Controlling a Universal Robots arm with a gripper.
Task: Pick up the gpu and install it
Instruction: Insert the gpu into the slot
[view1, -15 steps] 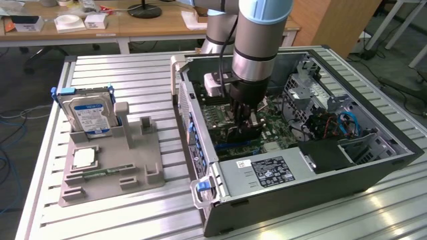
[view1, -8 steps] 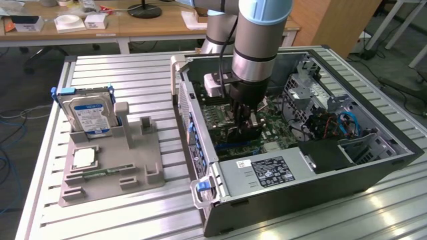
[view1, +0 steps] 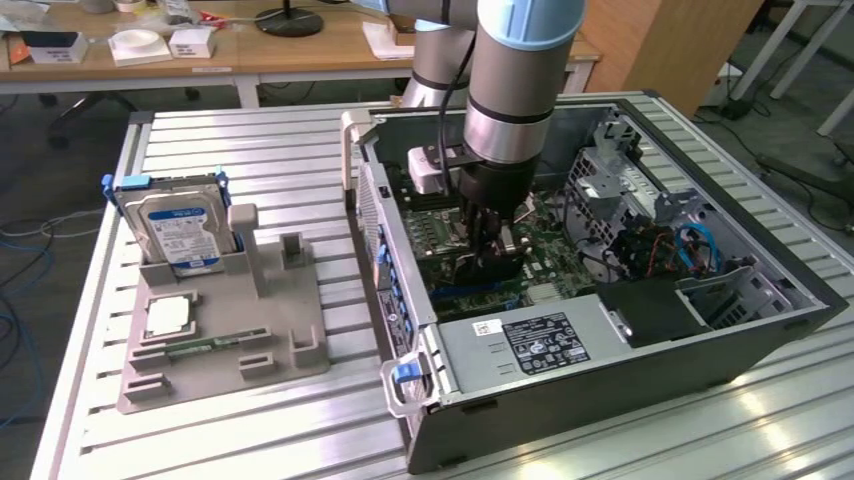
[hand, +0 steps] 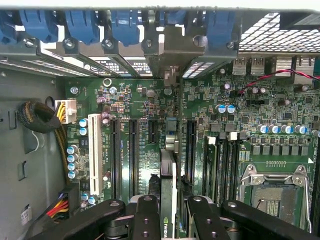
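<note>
Grey moulded plastic forms the one parts holder (view1: 267, 340) on the slatted aluminium table (view1: 240, 140), at the exterior view's left. It carries one hard drive (view1: 180, 230) standing upright, one square processor (view1: 170, 316) lying flat, and one narrow green memory stick (view1: 200, 345). One open computer case (view1: 694, 340) lies beside it, motherboard (hand: 140, 145) facing up.

The gripper (hand: 169, 210) is clenched on one gpu (hand: 169, 200), held on edge between the two black fingers (hand: 145, 215). In the wrist view the card runs straight down toward the row of expansion slots (hand: 132, 150); whether its edge has reached a slot is hard to tell. Its bracket end appears to meet the blue-clipped rear panel (hand: 125, 25).

The single arm (view1: 514, 80) descends almost vertically into the case, the wrist pointing down over the board.
</note>
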